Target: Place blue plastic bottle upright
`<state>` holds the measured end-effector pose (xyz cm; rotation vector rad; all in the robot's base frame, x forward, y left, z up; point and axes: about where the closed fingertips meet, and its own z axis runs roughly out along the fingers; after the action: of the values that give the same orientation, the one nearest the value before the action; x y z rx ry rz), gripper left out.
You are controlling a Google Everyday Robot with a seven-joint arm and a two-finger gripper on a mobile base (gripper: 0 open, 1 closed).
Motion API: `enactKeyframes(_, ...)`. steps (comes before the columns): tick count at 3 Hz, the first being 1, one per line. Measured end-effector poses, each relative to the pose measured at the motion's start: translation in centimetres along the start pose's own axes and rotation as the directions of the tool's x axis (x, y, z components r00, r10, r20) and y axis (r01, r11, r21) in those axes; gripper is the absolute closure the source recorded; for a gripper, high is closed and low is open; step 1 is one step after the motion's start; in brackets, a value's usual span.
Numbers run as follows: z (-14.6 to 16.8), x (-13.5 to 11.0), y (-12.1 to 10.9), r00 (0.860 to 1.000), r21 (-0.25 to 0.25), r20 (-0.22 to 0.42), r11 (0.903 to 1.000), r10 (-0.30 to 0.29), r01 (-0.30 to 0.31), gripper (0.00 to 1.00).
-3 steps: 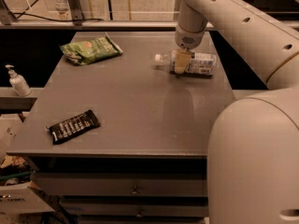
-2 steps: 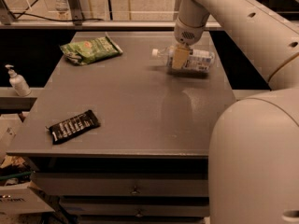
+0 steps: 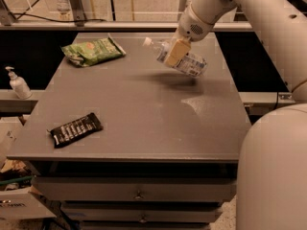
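The blue plastic bottle (image 3: 188,63), clear with a white cap at its left end and a white-bluish label, hangs tilted in the air above the far right part of the grey table (image 3: 139,109). Its cap end points up and to the left. My gripper (image 3: 175,52) is shut on the bottle's middle, with a tan finger pad (image 3: 176,51) across its front. The white arm comes down to it from the upper right.
A green snack bag (image 3: 92,51) lies at the far left of the table. A black snack bar wrapper (image 3: 76,129) lies at the near left. A small white pump-dispenser bottle (image 3: 17,83) stands on a ledge left of the table. My white base (image 3: 273,171) fills the lower right.
The bottle lay on the table under the gripper before. Now the gripper has lifted it off the table and tilted it, cap end upward.
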<state>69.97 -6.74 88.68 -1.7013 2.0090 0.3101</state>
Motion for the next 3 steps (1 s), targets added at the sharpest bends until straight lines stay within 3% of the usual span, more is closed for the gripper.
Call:
enactKeyframes(1,-1.2,-3.8,1.4,0.972,-0.028,0.235,0.9991,-0.025,0.032,1.0)
enactKeyframes(2,-1.1,-5.2,2.0,0.959,-0.046,0.283,0.998,-0.028,0.043,1.0)
enactKeyframes(3,-1.0,-5.1,1.9,0.96,-0.045,0.277,0.9981,-0.028,0.042,1.0)
